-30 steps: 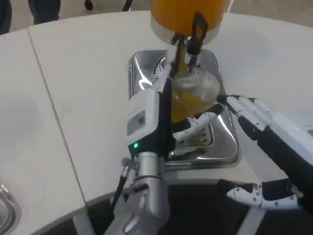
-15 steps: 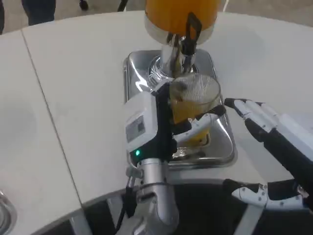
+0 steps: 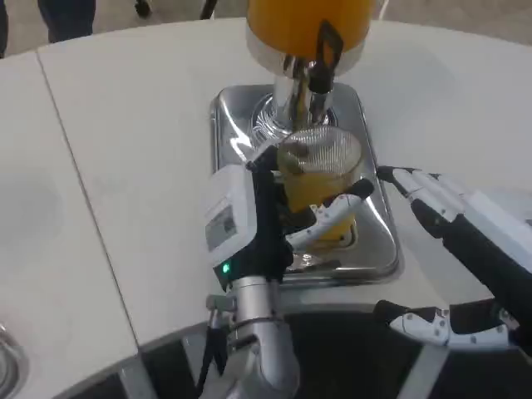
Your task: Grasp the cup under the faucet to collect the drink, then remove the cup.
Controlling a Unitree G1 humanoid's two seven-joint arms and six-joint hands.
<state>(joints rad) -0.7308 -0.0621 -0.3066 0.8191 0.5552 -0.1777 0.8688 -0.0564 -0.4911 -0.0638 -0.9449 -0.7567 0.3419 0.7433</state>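
Cup: one clear ribbed cup (image 3: 320,170) with orange drink in it, upright over the steel drip tray (image 3: 376,237), just below the faucet (image 3: 314,79) and a little nearer than it.
Left hand: the left hand (image 3: 266,220) holds the cup from its left side, white back facing left, one finger (image 3: 332,218) wrapped across the near wall.
Right hand: the right hand (image 3: 453,216) is right of the tray, apart from the cup, fingers stretched out and separated, holding nothing.
Dispenser: one orange-filled drink dispenser (image 3: 307,25) at the far end of the tray, with a black tap lever (image 3: 326,50).
Stream: I cannot tell whether drink is flowing.
Risk, spill: the cup is thin and looks fairly full, so a hard squeeze or a tilt while pulling it near could slop drink over the rim.
Risk, drip: if the tap is not closed, taking the cup away would let drink fall onto the tray.
Risk, knock: the rim sits close under the spout, so lifting straight up could strike it.
Count: one cup, one tray, one dispenser, two hands, two white tables (image 3: 133,150).
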